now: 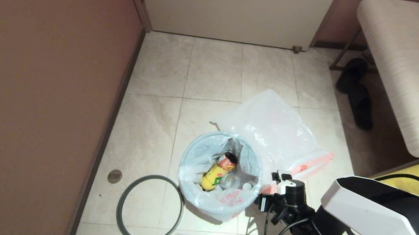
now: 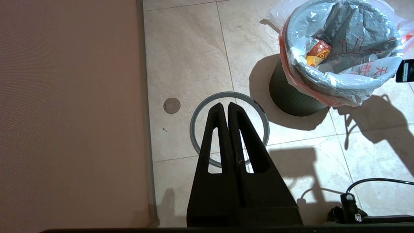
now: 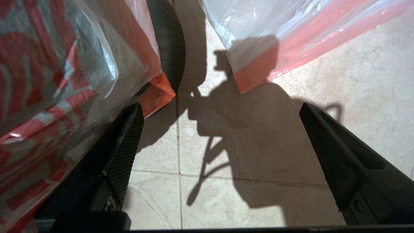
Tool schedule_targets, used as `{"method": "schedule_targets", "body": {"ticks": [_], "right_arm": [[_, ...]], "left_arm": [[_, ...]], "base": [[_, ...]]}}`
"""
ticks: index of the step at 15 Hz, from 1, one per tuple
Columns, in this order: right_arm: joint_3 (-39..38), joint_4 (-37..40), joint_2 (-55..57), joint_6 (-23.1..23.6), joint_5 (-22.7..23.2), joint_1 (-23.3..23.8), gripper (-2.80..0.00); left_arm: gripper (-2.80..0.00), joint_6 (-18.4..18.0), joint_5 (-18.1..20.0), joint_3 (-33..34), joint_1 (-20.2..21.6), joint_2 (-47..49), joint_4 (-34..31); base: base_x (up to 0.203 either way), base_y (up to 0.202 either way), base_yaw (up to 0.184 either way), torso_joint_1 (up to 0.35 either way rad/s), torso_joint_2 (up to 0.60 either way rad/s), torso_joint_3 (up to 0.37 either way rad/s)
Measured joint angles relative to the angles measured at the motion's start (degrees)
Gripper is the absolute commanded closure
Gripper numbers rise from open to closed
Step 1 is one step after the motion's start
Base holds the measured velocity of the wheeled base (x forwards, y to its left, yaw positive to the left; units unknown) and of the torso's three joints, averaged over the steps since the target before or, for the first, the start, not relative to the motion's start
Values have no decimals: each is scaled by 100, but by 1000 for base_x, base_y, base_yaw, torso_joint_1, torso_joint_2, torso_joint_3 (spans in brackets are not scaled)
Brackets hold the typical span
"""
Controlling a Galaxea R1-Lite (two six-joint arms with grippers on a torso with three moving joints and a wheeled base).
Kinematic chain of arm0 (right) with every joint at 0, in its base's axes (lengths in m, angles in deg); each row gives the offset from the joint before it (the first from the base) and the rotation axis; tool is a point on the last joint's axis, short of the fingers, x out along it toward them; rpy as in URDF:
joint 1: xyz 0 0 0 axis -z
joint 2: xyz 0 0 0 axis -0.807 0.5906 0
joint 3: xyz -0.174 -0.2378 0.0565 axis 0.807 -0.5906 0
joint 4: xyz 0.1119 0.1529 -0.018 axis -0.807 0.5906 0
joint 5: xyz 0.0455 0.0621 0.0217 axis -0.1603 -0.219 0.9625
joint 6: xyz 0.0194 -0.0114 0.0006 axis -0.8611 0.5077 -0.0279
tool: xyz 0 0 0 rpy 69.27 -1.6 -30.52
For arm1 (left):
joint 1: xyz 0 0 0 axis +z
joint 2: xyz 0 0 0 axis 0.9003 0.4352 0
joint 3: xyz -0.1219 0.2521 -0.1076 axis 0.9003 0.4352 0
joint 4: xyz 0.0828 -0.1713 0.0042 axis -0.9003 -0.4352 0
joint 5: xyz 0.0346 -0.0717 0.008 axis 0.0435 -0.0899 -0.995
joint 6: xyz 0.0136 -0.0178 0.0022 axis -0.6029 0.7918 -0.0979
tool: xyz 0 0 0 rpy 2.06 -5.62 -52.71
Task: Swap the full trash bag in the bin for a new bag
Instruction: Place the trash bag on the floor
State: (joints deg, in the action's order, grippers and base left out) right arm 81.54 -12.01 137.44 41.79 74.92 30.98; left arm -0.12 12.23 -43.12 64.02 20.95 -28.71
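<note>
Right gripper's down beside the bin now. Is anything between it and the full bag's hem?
Nothing visible. The right gripper hangs open low beside the bin, one finger already against the full trash bag draped over the bin's side. The new bag lies flat on the floor beyond, off the path.

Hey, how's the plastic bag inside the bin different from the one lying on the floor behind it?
The full trash bag lines the bin, its mouth folded over the rim; the new bag lies flat on the tiles. The full trash bag holds rubbish, including a yellow-labelled bottle; the new bag shows none. Both are thin, translucent white with pink hems.
</note>
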Motion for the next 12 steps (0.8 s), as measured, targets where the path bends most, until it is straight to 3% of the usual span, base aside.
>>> {"method": "schedule_targets", "body": {"ticks": [5,8,12], "right_arm": [[465,-66,230,328,58,-13,-280],[1099,-105,553,872,526,113,-280],[1254,-427,756,945,653,213,-280]], "left_arm": [[0,-3,-1,0,0,0,-2],[0,-1,0,0,0,0,-1],[0,0,-2,0,0,0,2]], "base": [[0,0,0,0,0,0],[0,0,0,0,0,0],[0,0,0,0,0,0]]}}
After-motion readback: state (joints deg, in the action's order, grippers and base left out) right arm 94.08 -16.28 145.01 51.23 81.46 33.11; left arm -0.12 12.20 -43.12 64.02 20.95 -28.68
